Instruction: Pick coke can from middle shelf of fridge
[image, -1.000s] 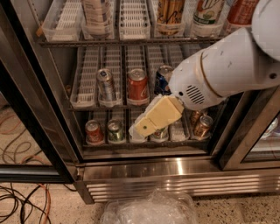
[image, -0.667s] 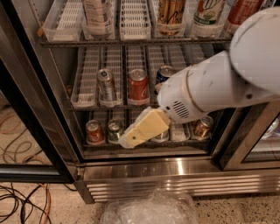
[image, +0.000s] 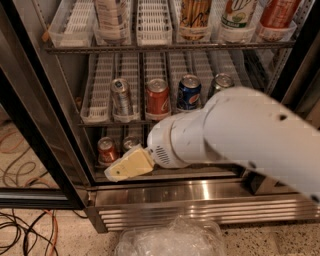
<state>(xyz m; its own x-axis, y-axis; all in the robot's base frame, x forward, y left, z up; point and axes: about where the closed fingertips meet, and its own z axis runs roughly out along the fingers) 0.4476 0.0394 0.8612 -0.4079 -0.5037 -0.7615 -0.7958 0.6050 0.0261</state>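
Observation:
The coke can (image: 158, 97), red with a silver lid, stands upright on the middle shelf (image: 100, 121) of the fridge (image: 200, 192), in a white slotted lane. A slim silver can (image: 121, 96) is on its left and a blue Pepsi can (image: 189, 92) on its right. My gripper (image: 125, 166), cream-coloured, points left and down. It sits below the middle shelf, in front of the bottom shelf, and is apart from the coke can. My white arm (image: 240, 135) hides the right part of the lower shelves.
A green-and-silver can (image: 220, 81) stands right of the Pepsi. A red can (image: 107, 150) and another can (image: 131, 143) sit on the bottom shelf. Tall cans partly fill the top rack. The black door frame (image: 35, 135) is at left. Cables (image: 25, 230) and crumpled plastic (image: 170, 240) lie on the floor.
My gripper has swung left and downward, still in front of the bottom shelf. The arm now covers more of the lower right side.

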